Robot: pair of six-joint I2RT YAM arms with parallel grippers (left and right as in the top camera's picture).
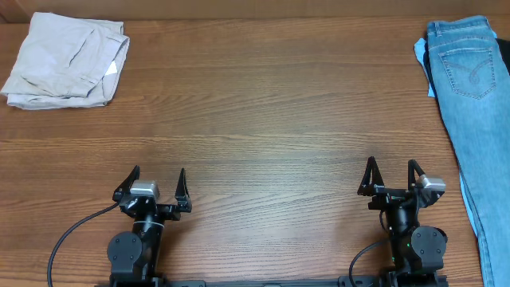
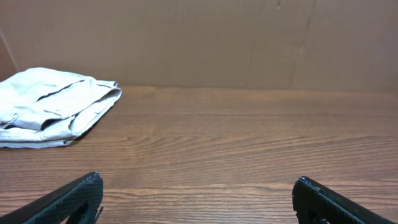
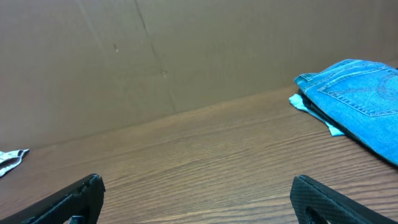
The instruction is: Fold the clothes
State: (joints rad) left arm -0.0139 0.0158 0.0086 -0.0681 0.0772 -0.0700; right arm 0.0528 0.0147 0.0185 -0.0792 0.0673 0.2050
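Some jeans [image 1: 476,119] beside right end effector [image 1: 391,163]

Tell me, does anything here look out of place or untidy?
Nothing is spilled or damaged. The jeans lie unfolded along the right edge, running out of view; the beige garment at far left is folded loosely.

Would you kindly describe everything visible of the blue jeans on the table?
The jeans are light blue denim, lying flat, back side up, along the right edge of the wooden table. The waistband is at the far end, a back pocket with curved stitching shows, and the legs run toward the robot, out of frame. A paler blue piece peeks out beneath the waist.
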